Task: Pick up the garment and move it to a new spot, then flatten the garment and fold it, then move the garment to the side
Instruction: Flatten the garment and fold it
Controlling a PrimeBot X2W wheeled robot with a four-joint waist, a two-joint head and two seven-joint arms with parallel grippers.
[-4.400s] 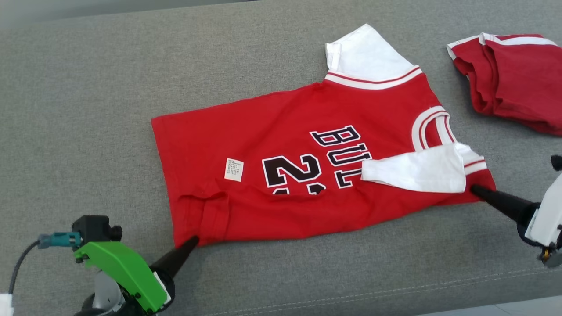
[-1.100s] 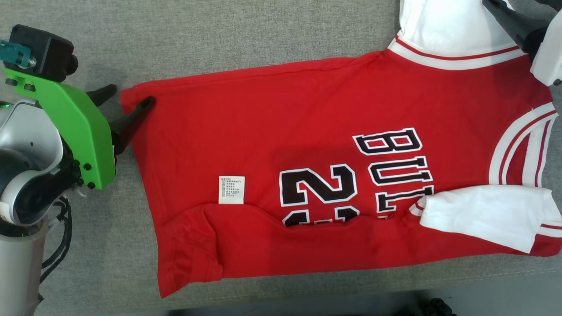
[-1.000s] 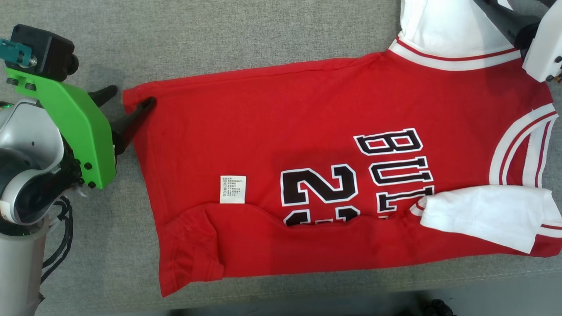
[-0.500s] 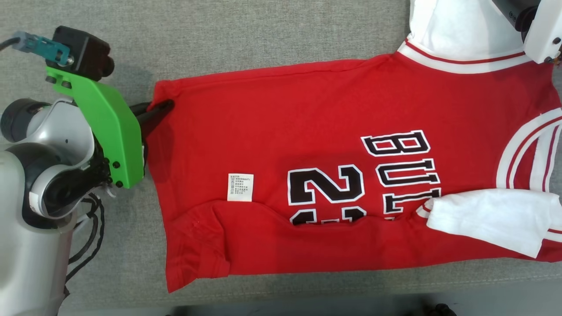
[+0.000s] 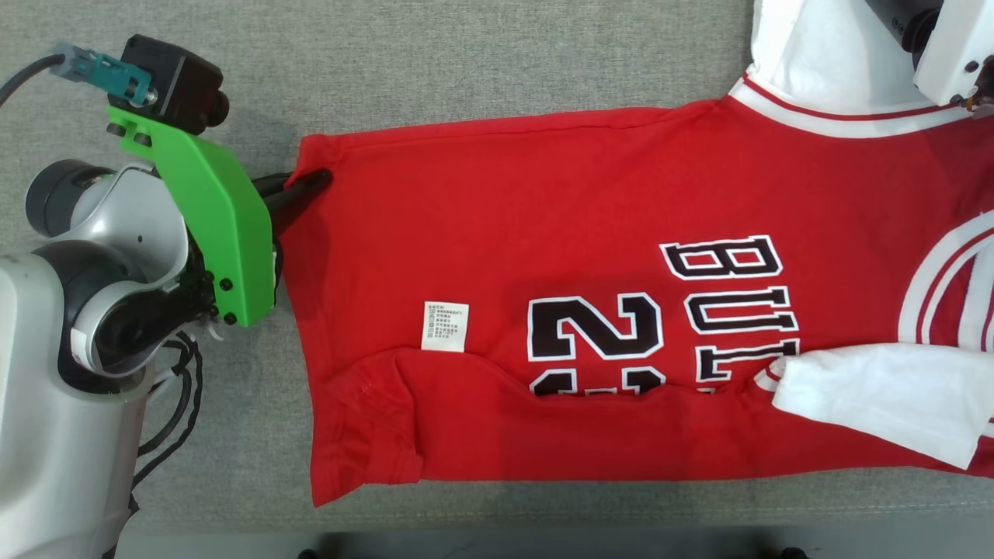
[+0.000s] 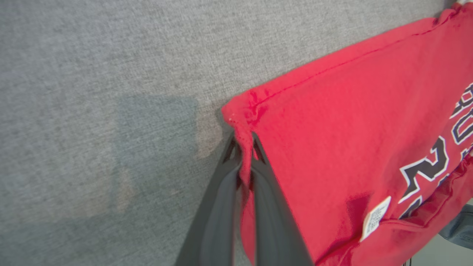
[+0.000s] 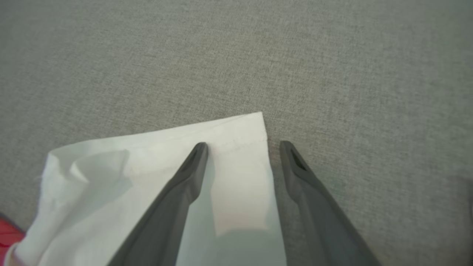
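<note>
In the left wrist view we see our left claw (image 6: 243, 144) clamped shut on a hem corner of the red garment (image 6: 351, 122). The head view shows the garment flat on the grey table (image 5: 466, 62), long axis left-right, collar rightward. Our right claw (image 7: 242, 147) stands open astride the edge of a white sleeve (image 7: 92, 177).

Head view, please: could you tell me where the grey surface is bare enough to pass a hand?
The widest bare stretch of the grey surface lies beyond the jersey's far edge, between the left end effector and the white sleeve. A thin strip runs along its near edge. Crowded: the left side, by the left arm.
</note>
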